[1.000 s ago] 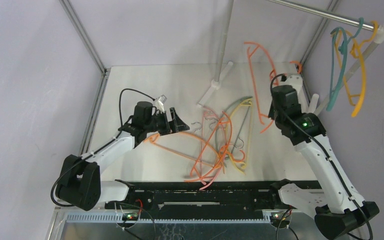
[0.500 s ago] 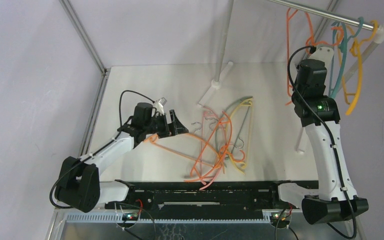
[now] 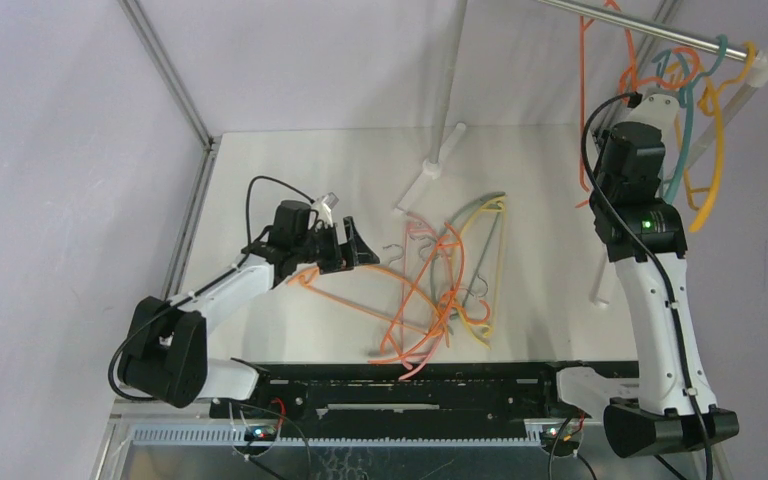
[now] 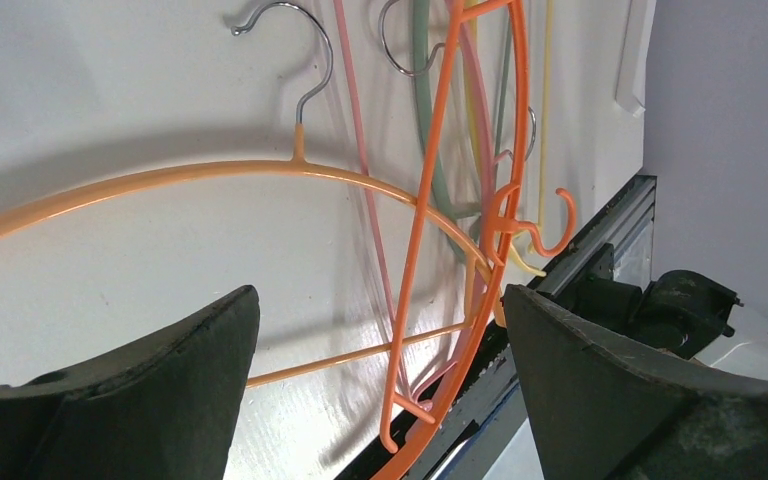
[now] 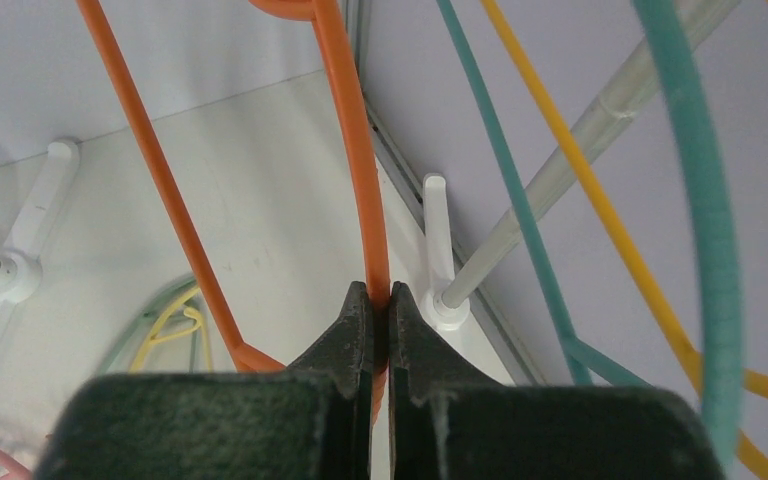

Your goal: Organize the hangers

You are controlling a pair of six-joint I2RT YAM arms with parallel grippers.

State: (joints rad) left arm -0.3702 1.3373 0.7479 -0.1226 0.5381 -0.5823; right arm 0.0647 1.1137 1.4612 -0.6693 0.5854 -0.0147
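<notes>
A tangle of orange, pink, yellow and pale green hangers (image 3: 440, 290) lies mid-table. My left gripper (image 3: 355, 245) hovers open at the pile's left edge; in the left wrist view its jaws (image 4: 375, 310) stand wide above a pale orange hanger (image 4: 210, 172) and a brighter orange one (image 4: 430, 200), touching neither. High at the right, my right gripper (image 3: 650, 95) is shut on an orange hanger (image 3: 582, 100), its bar pinched between the fingertips (image 5: 380, 295). That hanger (image 5: 360, 180) is up by the steel rod (image 3: 650, 30). A teal hanger (image 3: 680, 120) and a yellow hanger (image 3: 715, 150) hang from the rod.
A white rack pole (image 3: 447, 90) rises from its foot (image 3: 430, 170) at the table's back. A second slanted pole (image 3: 720, 110) runs behind the hung hangers. A black rail (image 3: 410, 385) lines the near edge, between the arm bases.
My right arm has lifted the orange hanger from well above the table up to the rod at the upper right. The left arm has barely shifted and stays open.
</notes>
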